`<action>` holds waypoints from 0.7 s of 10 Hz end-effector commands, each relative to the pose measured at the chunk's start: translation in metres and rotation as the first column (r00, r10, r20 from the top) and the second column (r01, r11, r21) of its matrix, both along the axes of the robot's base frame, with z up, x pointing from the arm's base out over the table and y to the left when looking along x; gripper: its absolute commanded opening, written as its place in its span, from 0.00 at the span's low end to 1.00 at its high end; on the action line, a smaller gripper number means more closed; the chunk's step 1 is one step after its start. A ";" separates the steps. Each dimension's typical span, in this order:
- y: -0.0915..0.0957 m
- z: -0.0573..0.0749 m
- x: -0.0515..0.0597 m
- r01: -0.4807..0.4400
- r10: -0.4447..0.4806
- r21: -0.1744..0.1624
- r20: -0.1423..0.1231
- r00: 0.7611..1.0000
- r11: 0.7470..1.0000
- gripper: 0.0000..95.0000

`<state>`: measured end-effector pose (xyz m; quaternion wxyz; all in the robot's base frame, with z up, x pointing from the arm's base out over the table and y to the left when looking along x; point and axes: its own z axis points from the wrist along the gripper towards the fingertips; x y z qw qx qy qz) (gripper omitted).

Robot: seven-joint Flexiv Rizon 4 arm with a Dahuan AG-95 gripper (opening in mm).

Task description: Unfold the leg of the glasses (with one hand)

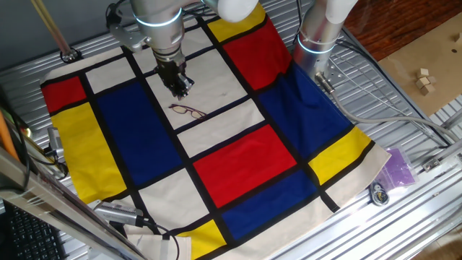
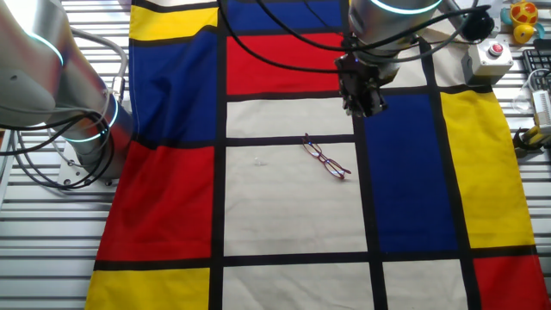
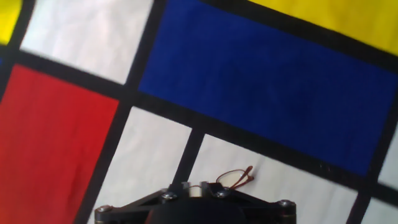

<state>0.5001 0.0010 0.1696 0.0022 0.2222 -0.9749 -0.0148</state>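
The glasses [image 1: 188, 110] are small, with thin reddish-brown wire rims. They lie on a white cloth square near a black stripe, and also show in the other fixed view [image 2: 325, 157]. The leg is thin but can be told apart from the rims. My gripper [image 1: 179, 87] hangs just above and behind the glasses, not touching them, and in the other fixed view [image 2: 362, 105] it is over the blue square's edge. Its jaws stand close together with only a narrow slit and hold nothing. In the hand view the glasses [image 3: 235, 178] peek out beside my gripper [image 3: 195, 186], partly hidden by the hand.
A cloth [image 1: 238, 162] of red, blue, yellow and white squares with black stripes covers the table. A second robot arm's base [image 1: 316, 40] stands at the cloth's edge. A red button box [image 2: 491, 53] and cables lie off the cloth. A purple bag [image 1: 398, 167] lies on the metal table.
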 end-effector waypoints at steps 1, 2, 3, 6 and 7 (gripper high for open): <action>0.001 -0.002 -0.003 -0.091 0.091 0.000 -0.038 0.995 0.996 0.00; 0.000 -0.008 -0.005 -0.108 0.107 -0.015 -0.051 0.993 0.994 0.00; -0.001 -0.018 -0.007 -0.116 0.115 -0.020 -0.051 0.992 0.993 0.00; -0.001 -0.049 -0.012 -0.094 0.093 -0.014 -0.046 0.995 0.996 0.00; -0.001 -0.053 -0.013 -0.090 0.089 -0.015 -0.047 0.995 0.996 0.00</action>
